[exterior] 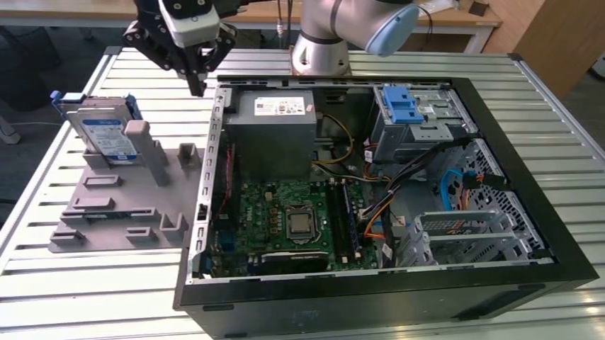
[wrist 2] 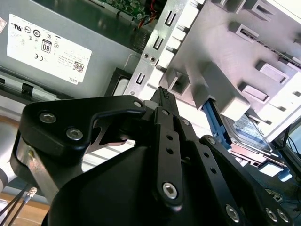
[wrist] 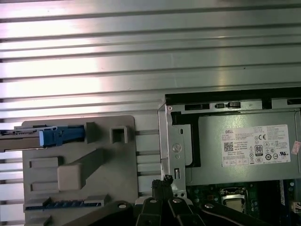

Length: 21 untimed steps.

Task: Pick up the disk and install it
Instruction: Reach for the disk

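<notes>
Gripper [exterior: 197,85]: fingers closed together, holding nothing, above the table just beside the computer case [exterior: 378,292] far corner.
Disk [exterior: 106,136]: silver, white-and-blue label, blue side rails.
Disk place: upright in grey holder [exterior: 113,212], on the exterior view's left of the case, apart from the gripper.

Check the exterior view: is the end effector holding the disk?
No, the disk stands in the grey fixture, apart from the empty end effector.
</notes>
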Motion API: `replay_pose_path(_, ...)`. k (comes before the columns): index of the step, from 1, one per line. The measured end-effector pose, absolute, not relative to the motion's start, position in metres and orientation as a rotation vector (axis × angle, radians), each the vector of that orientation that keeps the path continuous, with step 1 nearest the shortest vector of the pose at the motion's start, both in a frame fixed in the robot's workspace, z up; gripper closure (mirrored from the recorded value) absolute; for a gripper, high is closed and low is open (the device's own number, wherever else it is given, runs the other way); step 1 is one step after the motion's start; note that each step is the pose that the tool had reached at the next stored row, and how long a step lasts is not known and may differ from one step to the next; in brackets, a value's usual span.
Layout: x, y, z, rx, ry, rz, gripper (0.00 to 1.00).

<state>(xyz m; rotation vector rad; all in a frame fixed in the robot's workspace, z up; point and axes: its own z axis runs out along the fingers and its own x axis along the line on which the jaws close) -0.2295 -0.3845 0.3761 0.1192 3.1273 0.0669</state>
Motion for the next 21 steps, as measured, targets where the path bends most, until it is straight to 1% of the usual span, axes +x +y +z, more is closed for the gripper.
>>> replay_pose_path(21, -0.249, -0.38, 0.375, 0.119, 3.127, 0.067, 0.89)
